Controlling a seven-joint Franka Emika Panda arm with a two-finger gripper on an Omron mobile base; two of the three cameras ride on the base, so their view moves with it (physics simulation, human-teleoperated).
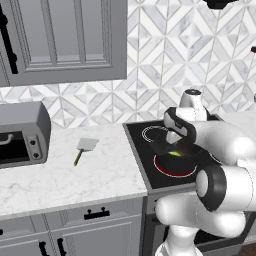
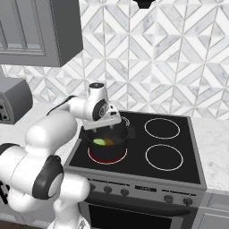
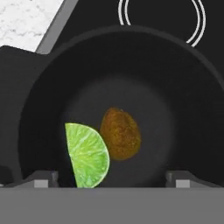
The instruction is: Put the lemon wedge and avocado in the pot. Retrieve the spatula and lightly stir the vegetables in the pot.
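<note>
The black pot [image 3: 183, 87] stands on the front left burner [image 1: 175, 170] of the stove. Inside it lie the green lemon wedge [image 3: 87, 154] and the brown avocado [image 3: 120, 133], touching side by side. Both also show in the right base view, the lemon wedge [image 2: 99, 142] left of the avocado [image 2: 110, 142]. My gripper [image 3: 111, 180] hangs just above the pot [image 2: 107, 150], open, with its fingertips [image 3: 41, 179] wide apart and nothing held. The spatula [image 1: 86, 147], a grey blade on a dark handle, lies on the marble counter left of the stove.
A toaster oven [image 1: 20, 132] sits at the counter's far left. Grey wall cabinets [image 1: 65, 40] hang above it. The stove has more burner rings [image 2: 162, 128] to the right of the pot. The counter's front edge [image 1: 75, 200] runs below the spatula.
</note>
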